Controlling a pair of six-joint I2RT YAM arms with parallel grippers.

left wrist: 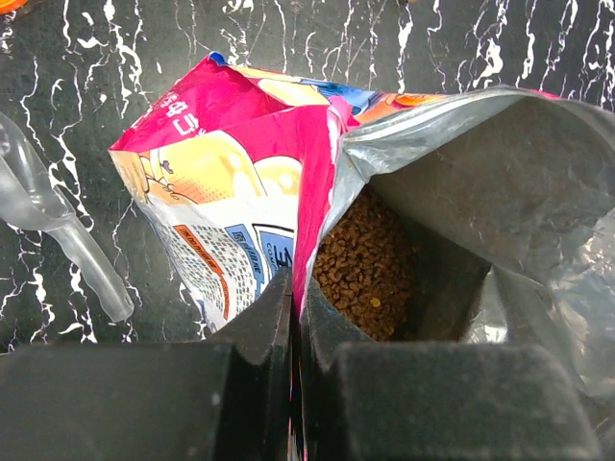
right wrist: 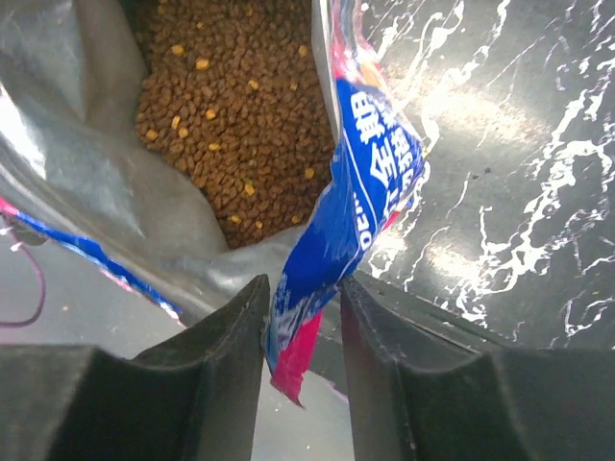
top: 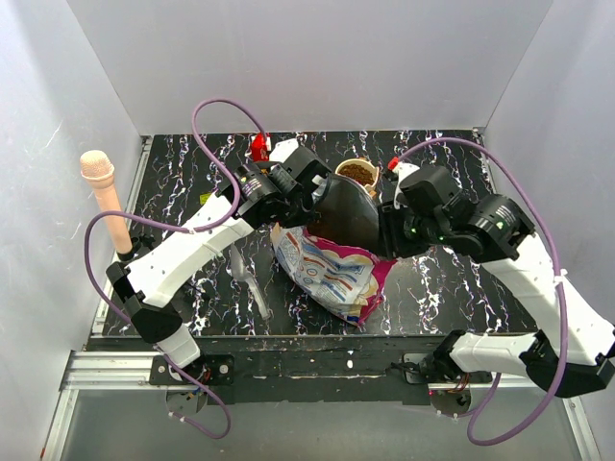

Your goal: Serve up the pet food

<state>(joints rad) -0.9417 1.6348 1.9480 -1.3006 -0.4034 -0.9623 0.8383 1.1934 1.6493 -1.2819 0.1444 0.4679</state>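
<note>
At table centre, kibble (right wrist: 231, 106) lies inside the opened pet-food bag (top: 327, 269). Its rim is pinched tight by the left gripper (left wrist: 296, 288); the right gripper (right wrist: 303, 288) is parted, rim loose between. Mouth-closing is judged in hand; the clear scoop (left wrist: 58, 230) is laid down.

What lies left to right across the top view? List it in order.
Pink microphone-shaped object → clear plastic scoop → pet food bag. The cup of kibble lies within the bag's span, so it is left out of the order.
</note>
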